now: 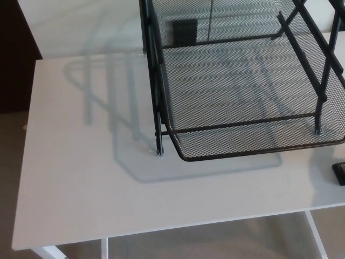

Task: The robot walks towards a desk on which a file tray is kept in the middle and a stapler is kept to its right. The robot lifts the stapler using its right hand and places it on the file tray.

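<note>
Only a cut-off corner of the stapler (339,172) shows right of the black mesh file tray (237,154) on the white desk (81,183); neither hand is in view.

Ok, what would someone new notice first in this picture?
The black wire-mesh file tray fills the upper right, standing on the white desk. Its grey shadow stretches across the desk to the left. A small black object, probably the stapler, is cut off at the picture's right edge, apart from the tray.
</note>
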